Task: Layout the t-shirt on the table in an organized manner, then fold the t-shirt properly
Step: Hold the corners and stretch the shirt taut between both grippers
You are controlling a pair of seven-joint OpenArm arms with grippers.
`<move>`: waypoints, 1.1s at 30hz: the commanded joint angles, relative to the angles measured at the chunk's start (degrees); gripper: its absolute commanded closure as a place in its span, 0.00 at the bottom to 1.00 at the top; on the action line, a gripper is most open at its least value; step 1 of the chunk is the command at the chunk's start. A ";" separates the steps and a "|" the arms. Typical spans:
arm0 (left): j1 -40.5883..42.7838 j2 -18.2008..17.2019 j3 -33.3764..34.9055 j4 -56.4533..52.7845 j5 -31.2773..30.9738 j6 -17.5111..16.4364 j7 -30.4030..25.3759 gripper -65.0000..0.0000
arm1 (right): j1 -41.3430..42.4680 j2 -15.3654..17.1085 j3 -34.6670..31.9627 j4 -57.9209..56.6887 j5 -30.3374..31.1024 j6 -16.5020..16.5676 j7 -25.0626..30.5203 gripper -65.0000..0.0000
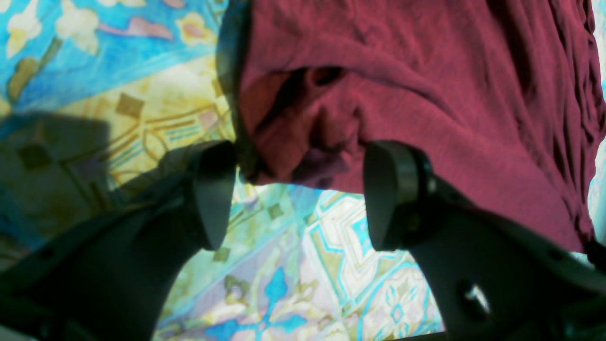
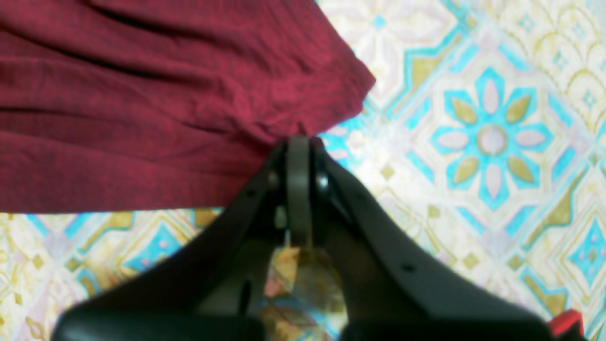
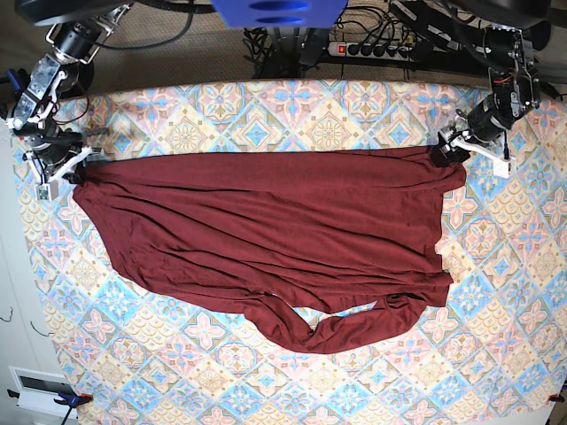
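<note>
Looking down from the base camera, I see the t-shirt (image 3: 266, 230) spread wide across the middle of the table (image 3: 496, 354), with one long sleeve curling along its lower edge toward 6 o'clock. My right gripper (image 3: 71, 168) sits at the 9 o'clock end of the cloth, its jaws pinched tight on a corner of the fabric; the right wrist camera shows the corner bunched right at the closed tips (image 2: 298, 142). My left gripper (image 3: 447, 149) is at the 2 o'clock corner. On the left wrist camera its fingers (image 1: 213, 189) stand wide apart with nothing between them, and a rumpled fold of the shirt (image 1: 378, 94) lies just beyond the tips. Past the table's far edge, at 12 o'clock, I see only a dark brown strip. A blue housing (image 3: 279, 12) hangs over the top edge there.
</note>
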 commanded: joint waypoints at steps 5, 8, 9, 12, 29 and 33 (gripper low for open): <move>-2.26 0.48 0.42 -0.52 -0.02 0.20 0.57 0.36 | 0.74 1.32 -2.44 1.05 0.83 0.12 1.45 1.00; -3.31 0.92 1.74 -3.86 -0.02 0.20 0.48 0.36 | 0.74 1.32 -2.35 1.05 0.83 0.12 1.45 1.00; -4.02 1.00 2.44 -5.00 -0.02 0.20 0.48 0.36 | 0.74 1.32 -2.35 1.05 0.83 0.12 1.45 1.00; -5.07 1.00 5.78 -7.20 -0.10 0.11 0.22 0.36 | 0.74 1.32 -2.35 1.05 0.83 0.12 1.36 1.00; -4.37 -2.60 7.54 -7.11 -2.04 -0.15 0.57 1.00 | 0.39 1.32 -2.17 2.46 0.83 0.12 1.36 1.00; -2.43 -5.50 7.71 -4.04 -2.04 -0.15 0.57 1.00 | -2.07 1.32 -2.09 4.22 0.83 0.12 1.27 1.00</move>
